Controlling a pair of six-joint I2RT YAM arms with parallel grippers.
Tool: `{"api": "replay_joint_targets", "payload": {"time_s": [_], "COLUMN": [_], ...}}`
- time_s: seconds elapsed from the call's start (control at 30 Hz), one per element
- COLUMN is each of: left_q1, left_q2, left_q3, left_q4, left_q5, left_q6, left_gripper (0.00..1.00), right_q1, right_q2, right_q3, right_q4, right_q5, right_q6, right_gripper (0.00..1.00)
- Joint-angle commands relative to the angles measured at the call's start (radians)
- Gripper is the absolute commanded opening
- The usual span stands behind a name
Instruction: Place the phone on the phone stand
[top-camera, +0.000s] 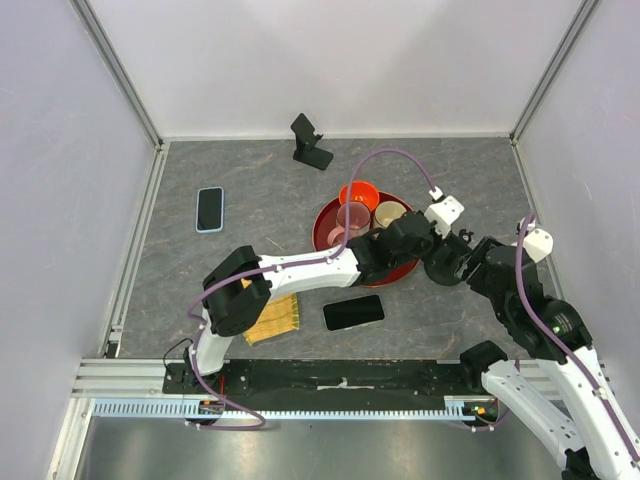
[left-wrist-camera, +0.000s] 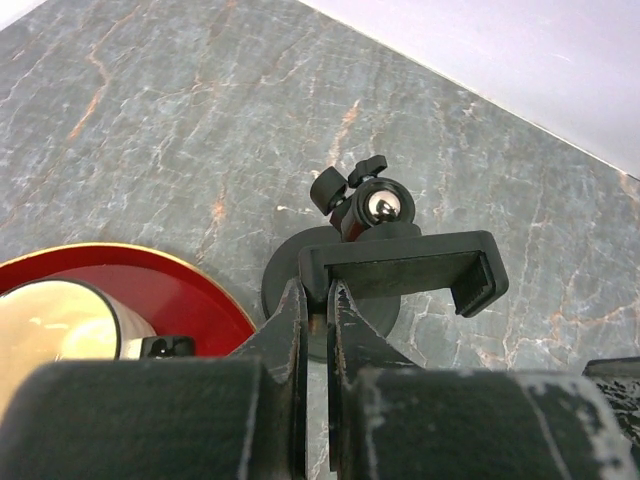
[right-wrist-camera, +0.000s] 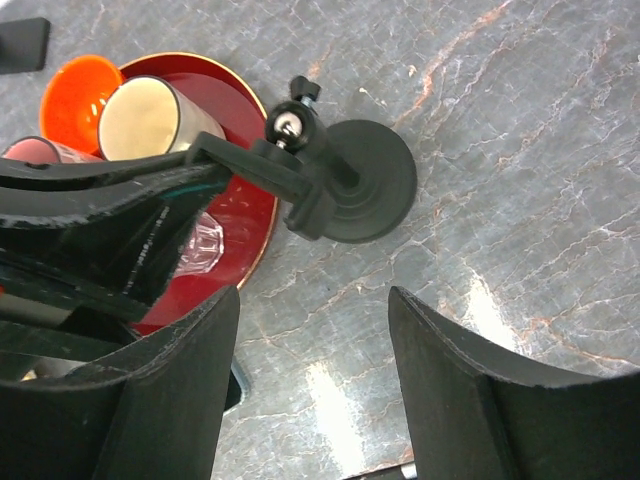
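Observation:
A black phone stand (left-wrist-camera: 400, 265) with a clamp bar, a ball joint and a round base (right-wrist-camera: 372, 190) stands on the grey table beside the red tray. My left gripper (left-wrist-camera: 318, 297) is shut on the left end of the clamp bar; in the top view it (top-camera: 445, 248) reaches across to the right. My right gripper (right-wrist-camera: 312, 300) is open and empty, just short of the stand; it (top-camera: 480, 268) is next to the left gripper. A black phone (top-camera: 353, 312) lies flat near the front. A blue-cased phone (top-camera: 210, 209) lies at the left.
A red tray (top-camera: 322, 222) holds an orange bowl (top-camera: 358, 194), a pink cup (top-camera: 352, 217) and a beige cup (right-wrist-camera: 140, 118). A second black stand (top-camera: 311, 143) is at the back. A yellow item (top-camera: 275, 318) lies under the left arm.

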Motion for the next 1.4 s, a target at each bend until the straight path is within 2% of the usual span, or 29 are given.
{"api": "replay_joint_targets", "payload": {"time_s": [0.0, 0.07, 0.1, 0.13, 0.2, 0.23, 0.33, 0.47, 0.53, 0.6, 0.63, 0.77, 0.8, 0.83, 0.9, 0.97, 1.03, 1.17, 1.27, 1.37], "left_q1": [0.002, 0.002, 0.002, 0.002, 0.002, 0.002, 0.004, 0.008, 0.019, 0.062, 0.080, 0.203, 0.217, 0.226, 0.234, 0.234, 0.234, 0.235, 0.235, 0.235], "left_q2": [-0.018, -0.018, -0.020, -0.029, -0.043, -0.053, -0.127, -0.305, -0.438, -0.565, -0.601, -0.812, -0.855, -0.947, -1.036, -1.147, -1.190, -1.181, -1.152, -1.071], "left_q3": [0.071, 0.079, 0.083, 0.079, 0.060, 0.054, 0.004, -0.126, -0.240, -0.359, -0.402, -0.634, -0.724, -0.764, -0.855, -0.898, -0.946, -0.983, -1.013, -1.003], "left_q4": [0.086, 0.040, 0.026, 0.013, -0.003, -0.014, -0.037, -0.043, -0.034, -0.031, -0.031, -0.045, -0.048, -0.057, -0.100, -0.126, -0.157, -0.260, -0.281, -0.310], "left_q5": [-0.100, -0.094, -0.093, -0.087, -0.047, -0.039, 0.019, 0.084, 0.075, 0.113, 0.137, 0.263, 0.288, 0.291, 0.269, 0.250, 0.246, 0.242, 0.226, 0.199], "left_q6": [-0.093, -0.125, -0.159, -0.178, -0.213, -0.228, -0.285, -0.345, -0.354, -0.397, -0.411, -0.487, -0.510, -0.520, -0.544, -0.566, -0.569, -0.573, -0.586, -0.592], "left_gripper": [0.02, 0.10, 0.18, 0.36, 0.52, 0.66, 0.77, 0.79, 0.79, 0.79, 0.78, 0.76, 0.76, 0.76, 0.76, 0.76, 0.77, 0.74, 0.70, 0.61], "right_q1": [0.002, 0.001, -0.001, 0.001, 0.001, -0.001, 0.001, 0.001, 0.001, 0.001, 0.001, 0.006, 0.019, 0.027, 0.056, 0.076, 0.120, 0.232, 0.373, 0.502], "right_q2": [0.017, 0.017, 0.017, 0.017, 0.015, 0.015, 0.035, 0.097, 0.110, 0.112, 0.127, 0.193, 0.202, 0.210, 0.216, 0.255, 0.294, 0.327, 0.363, 0.440], "right_q3": [-0.012, -0.002, 0.001, 0.008, 0.016, 0.025, 0.045, 0.061, 0.058, 0.039, 0.022, -0.021, -0.028, -0.039, -0.050, -0.054, -0.074, -0.174, -0.240, -0.232], "right_q4": [0.043, 0.042, 0.042, 0.040, 0.036, 0.028, 0.025, 0.006, 0.019, 0.052, 0.084, 0.146, 0.155, 0.178, 0.207, 0.232, 0.261, 0.383, 0.476, 0.476], "right_q5": [0.036, 0.024, 0.017, 0.010, -0.009, -0.016, -0.090, -0.223, -0.318, -0.419, -0.532, -0.738, -0.748, -0.748, -0.760, -0.766, -0.748, -0.739, -0.650, -0.505], "right_q6": [0.010, 0.016, 0.018, 0.018, 0.009, 0.003, -0.065, -0.155, -0.209, -0.253, -0.292, -0.353, -0.359, -0.367, -0.384, -0.378, -0.326, -0.183, -0.079, -0.028], "right_gripper": [0.70, 0.73, 0.74, 0.75, 0.77, 0.77, 0.83, 0.91, 0.92, 0.94, 0.95, 0.96, 0.96, 0.96, 0.96, 0.97, 0.97, 0.94, 0.91, 0.91]}}
